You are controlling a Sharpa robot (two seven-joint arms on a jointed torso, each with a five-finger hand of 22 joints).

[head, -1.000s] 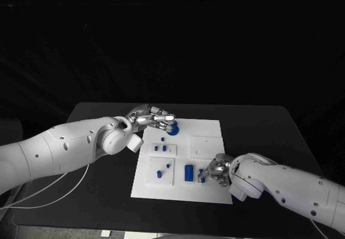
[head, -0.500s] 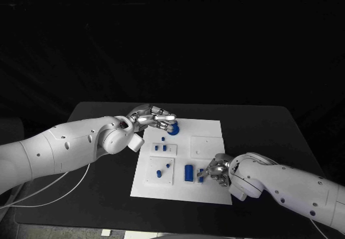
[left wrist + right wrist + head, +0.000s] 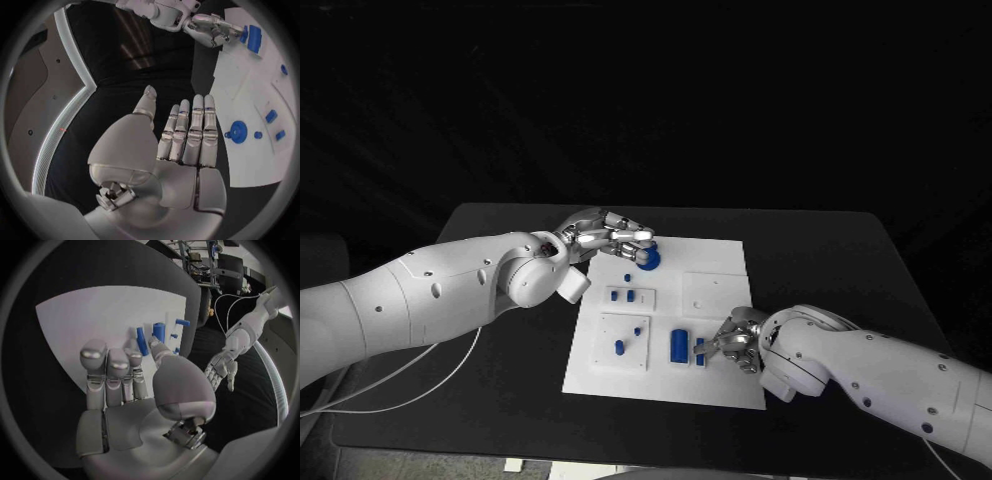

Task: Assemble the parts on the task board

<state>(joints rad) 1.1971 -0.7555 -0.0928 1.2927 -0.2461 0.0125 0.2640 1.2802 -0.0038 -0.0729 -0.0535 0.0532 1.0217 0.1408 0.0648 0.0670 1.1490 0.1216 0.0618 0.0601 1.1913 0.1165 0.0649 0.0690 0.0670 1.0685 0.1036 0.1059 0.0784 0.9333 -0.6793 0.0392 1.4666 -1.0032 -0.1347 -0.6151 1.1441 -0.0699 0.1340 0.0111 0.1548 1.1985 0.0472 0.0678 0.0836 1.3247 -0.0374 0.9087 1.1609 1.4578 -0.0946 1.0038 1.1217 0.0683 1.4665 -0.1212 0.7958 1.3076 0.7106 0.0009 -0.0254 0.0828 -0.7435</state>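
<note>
- Barely anything has moved: my left hand (image 3: 606, 236) still hovers by the round blue disc part (image 3: 648, 261) at the far end of the white task board (image 3: 718, 268), fingers straight and apart, holding nothing.
- My right hand (image 3: 737, 341) stays at the near edge beside the upright blue cylinder (image 3: 679, 346); fingers curled, empty.
- So assembly hasn't advanced, I judge.
- Small blue pegs (image 3: 629, 296) stand on the left side of the board on the black surface (image 3: 834, 260).
</note>
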